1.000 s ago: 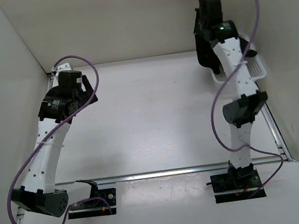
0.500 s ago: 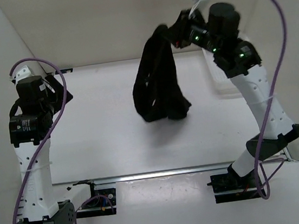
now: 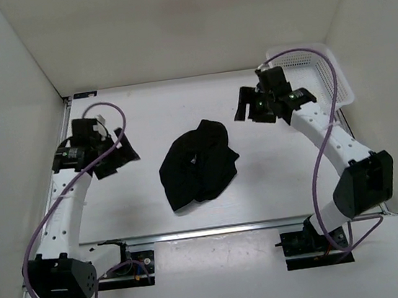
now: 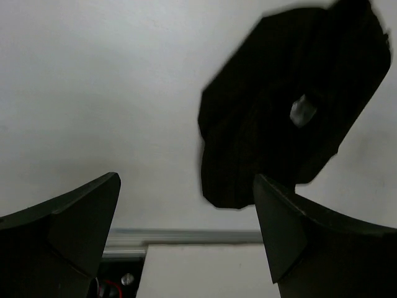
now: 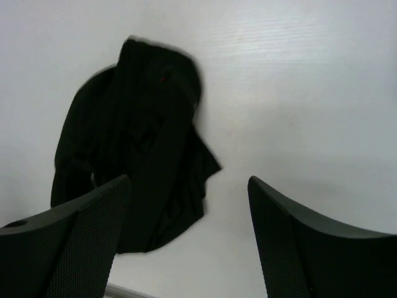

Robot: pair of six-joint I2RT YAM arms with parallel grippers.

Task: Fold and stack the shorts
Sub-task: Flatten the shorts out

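The black shorts (image 3: 197,165) lie in a crumpled heap on the white table, about midway between the two arms, and nothing grips them. My left gripper (image 3: 117,159) hangs open to their left, a short gap away. In the left wrist view the shorts (image 4: 291,105) show past my left gripper (image 4: 186,230), whose fingers have table and a corner of the shorts between them. My right gripper (image 3: 252,110) hovers open above and to the right of the heap. Between the fingers of my right gripper (image 5: 189,236) are bare table and part of the shorts, with the rest (image 5: 136,155) lying beyond them to the left.
A white mesh basket (image 3: 331,67) stands in the far right corner, behind the right arm. White walls close in the table on the left, back and right. A metal rail (image 3: 216,230) runs along the near edge by the arm bases.
The right gripper swung the shorts from the basket corner out over the table, opened and let them go; they now lie in a heap. The left arm moved in towards the middle.
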